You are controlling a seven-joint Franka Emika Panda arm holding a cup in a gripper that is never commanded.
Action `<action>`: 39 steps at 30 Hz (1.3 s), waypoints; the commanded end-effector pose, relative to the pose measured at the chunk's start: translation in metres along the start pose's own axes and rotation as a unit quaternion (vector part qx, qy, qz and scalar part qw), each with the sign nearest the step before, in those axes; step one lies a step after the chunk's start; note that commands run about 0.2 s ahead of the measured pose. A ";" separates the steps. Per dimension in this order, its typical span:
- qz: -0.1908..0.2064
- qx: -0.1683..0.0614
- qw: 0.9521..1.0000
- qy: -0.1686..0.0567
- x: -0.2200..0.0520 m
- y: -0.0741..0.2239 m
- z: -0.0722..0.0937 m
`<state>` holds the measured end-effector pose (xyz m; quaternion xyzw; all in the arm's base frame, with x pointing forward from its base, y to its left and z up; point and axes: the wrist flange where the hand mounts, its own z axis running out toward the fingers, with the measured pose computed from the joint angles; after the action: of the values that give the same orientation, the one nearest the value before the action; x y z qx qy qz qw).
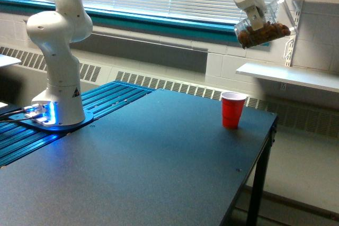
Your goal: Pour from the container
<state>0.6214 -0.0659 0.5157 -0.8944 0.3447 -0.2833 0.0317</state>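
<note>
the dark table [159, 157] is bare across most of its top, so passage is free over its middle and near side. the sole object standing on it is the red cup [233, 109], upright near the far edge toward the exterior view's right. the arm base [55, 78] occupies the corner at the exterior view's left, with cables beside it. open air separates the red cup from the gripper [258, 18], which grips the container [263, 27] high above, tilted well over. close behind and beside the container stand a wall shelf [288, 75] and its bracket rail [294, 25], limiting room there.
</note>
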 end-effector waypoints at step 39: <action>-0.160 0.040 0.986 -0.009 -0.127 -0.043 -0.012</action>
<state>0.5746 0.0151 0.4716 -0.9326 0.2253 -0.2811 0.0225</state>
